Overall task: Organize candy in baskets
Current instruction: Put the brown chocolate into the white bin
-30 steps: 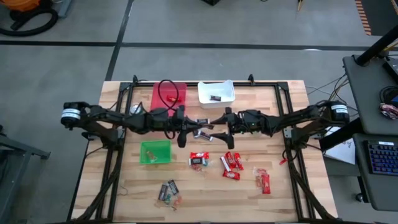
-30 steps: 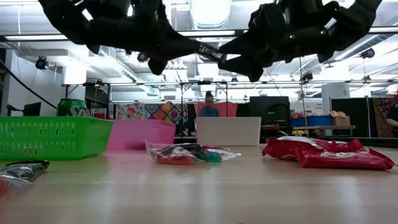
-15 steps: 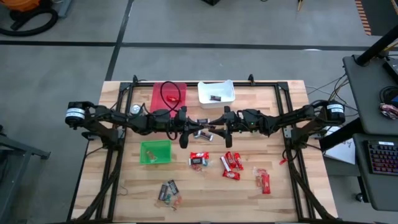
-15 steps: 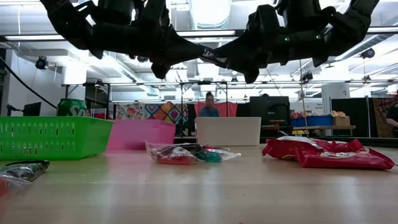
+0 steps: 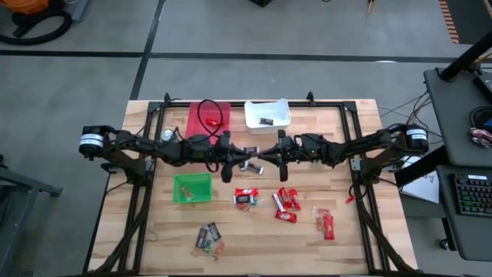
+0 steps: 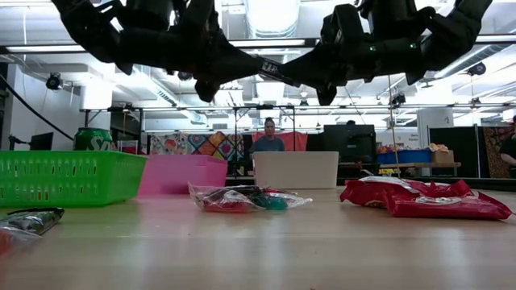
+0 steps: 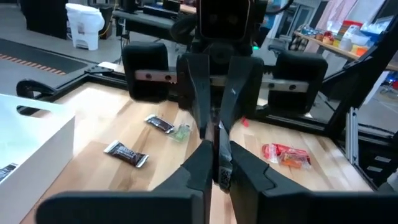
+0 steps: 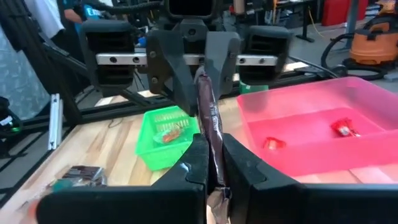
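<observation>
A: Wooden surface (image 5: 361, 231), metal frame round its rim, grey floor beyond. Count?

B: Three baskets: long translucent red plastic bin (image 5: 208, 118), white rectangular plastic bin (image 5: 267, 115), small bright green square plastic bin (image 5: 192, 188). Red one holds two red pieces, white holds one dark piece, green holds one.

A: Loose candy?

B: Red-wrapped bars (image 5: 287, 203) in a cluster right of the green bin, one more red bar (image 5: 326, 223) off to the right, red-and-white pack (image 5: 245, 198) beside them, dark mixed pile (image 5: 209, 237) near the front edge. Exact count unclear.

A: Tools?

B: Left tool (image 5: 243, 157) and right tool (image 5: 265, 158) meet tip to tip above mid-surface, only the right one pinched on one dark-wrapped mini bar (image 7: 221, 163) between them.

A: Change?

B: A second ago the right tool stood wide open just short of the bar; now it has clamped shut on it. Left tool is starting to let go.

A: Room?

B: Bare wood front left and far right; the red and white bins sit near the back edge.
</observation>
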Tool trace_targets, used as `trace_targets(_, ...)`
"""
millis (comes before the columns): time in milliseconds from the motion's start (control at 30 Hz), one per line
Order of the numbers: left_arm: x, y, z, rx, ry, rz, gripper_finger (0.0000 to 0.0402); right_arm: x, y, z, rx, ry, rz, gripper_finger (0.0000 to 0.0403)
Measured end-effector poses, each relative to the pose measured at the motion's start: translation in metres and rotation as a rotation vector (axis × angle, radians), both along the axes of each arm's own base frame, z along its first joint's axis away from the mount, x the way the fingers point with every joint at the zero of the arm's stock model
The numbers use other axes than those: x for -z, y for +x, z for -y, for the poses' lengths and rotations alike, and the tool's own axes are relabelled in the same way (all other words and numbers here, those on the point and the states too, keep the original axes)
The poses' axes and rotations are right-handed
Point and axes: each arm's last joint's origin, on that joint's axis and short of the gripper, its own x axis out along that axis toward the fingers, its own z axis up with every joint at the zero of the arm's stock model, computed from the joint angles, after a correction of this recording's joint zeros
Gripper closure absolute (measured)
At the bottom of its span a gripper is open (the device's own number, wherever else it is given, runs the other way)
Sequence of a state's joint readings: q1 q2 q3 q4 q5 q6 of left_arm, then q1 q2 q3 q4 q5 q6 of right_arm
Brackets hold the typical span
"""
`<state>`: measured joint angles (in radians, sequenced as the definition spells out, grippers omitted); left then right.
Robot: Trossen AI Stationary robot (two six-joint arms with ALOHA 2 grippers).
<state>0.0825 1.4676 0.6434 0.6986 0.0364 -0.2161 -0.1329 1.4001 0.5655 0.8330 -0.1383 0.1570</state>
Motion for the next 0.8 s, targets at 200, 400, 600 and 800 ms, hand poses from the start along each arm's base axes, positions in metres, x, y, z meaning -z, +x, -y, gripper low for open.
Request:
trace_targets(200,-0.009,-0.017,-0.006,-0.014,0.056,-0.115,0.0324,-0.012,0.004,0.019,0.067,-0.023,-0.178,0.0387)
trace_targets(400,-0.025,-0.047,-0.022,-0.088,0.163,-0.227,0.0303,-0.039,0.013,0.064,0.335,-0.226,-0.528,0.0388)
trace_targets(600,-0.041,-0.081,-0.048,-0.24,0.304,-0.3,0.0309,-0.052,0.012,0.128,0.387,-0.282,-0.692,0.0389)
trace_targets(800,-0.047,-0.1,-0.07,-0.333,0.375,-0.342,0.0324,-0.031,0.011,0.189,0.237,-0.136,-0.7,0.0389)
